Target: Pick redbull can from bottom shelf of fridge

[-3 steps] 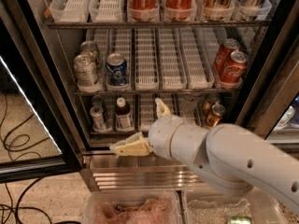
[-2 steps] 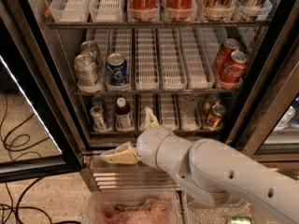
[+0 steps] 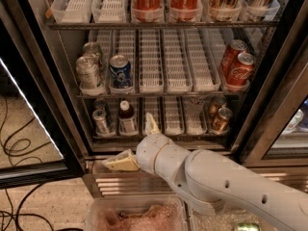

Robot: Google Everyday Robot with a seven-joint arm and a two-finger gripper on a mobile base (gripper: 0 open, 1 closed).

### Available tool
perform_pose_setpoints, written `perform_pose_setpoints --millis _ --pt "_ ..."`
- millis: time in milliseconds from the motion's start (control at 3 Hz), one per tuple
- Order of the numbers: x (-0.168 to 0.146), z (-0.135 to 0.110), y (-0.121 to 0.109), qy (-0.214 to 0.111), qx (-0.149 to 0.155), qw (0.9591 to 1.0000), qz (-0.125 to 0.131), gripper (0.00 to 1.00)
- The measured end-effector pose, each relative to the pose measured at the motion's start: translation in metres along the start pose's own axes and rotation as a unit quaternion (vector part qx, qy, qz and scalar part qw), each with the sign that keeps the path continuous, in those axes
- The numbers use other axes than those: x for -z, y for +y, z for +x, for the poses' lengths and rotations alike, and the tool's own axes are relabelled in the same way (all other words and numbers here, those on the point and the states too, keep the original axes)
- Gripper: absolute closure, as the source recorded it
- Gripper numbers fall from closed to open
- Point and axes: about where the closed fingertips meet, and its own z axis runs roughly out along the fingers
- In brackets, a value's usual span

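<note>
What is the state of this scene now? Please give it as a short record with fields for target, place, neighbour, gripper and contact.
target: redbull can, upright
place: bottom shelf of the fridge, leftmost lane, front
neighbour: brown bottle in the next lane, toward the middle
gripper: gripper outside the shelf front, lower than the can, fingers spread open
contact: none; the gripper holds nothing
</note>
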Motion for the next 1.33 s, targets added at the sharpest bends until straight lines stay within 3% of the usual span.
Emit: perform_pose_setpoints --millis 333,1000,1333 --pt "-0.009 0.007 0.008 0.005 -0.008 0.9999 -0.01 0.0" --pt "-0.029 0.041 0.038 0.061 -0.026 0.9968 -0.043 0.0" --pt "-0.032 0.042 0.039 0.062 -0.025 0.9967 -0.046 0.0"
